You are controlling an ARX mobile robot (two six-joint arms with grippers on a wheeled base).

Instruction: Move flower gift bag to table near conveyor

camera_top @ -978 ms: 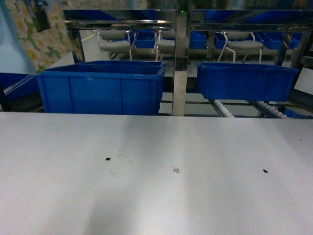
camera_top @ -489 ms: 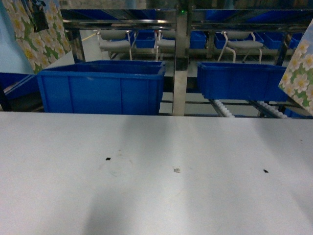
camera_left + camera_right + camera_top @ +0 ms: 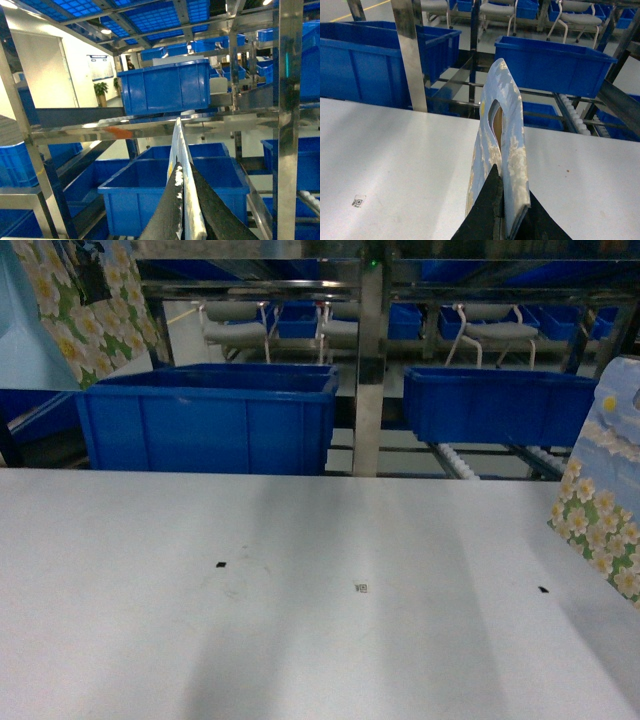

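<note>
The right gripper point(image 3: 502, 212) has its fingers pinched shut on a flattened flower gift bag point(image 3: 502, 145), hanging above the worktop point(image 3: 300, 640) near the conveyor point(image 3: 455, 462). The left gripper point(image 3: 182, 210) likewise clamps a second flower bag point(image 3: 85, 300) high above the blue bin point(image 3: 205, 420). The paper looks light, thin and floppy, likely to swing; the edge beside the handle cutout seems the safest hold.

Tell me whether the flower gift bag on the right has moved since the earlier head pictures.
Yes. The right gift bag came in from the right edge and dropped lower over the white worktop.
</note>
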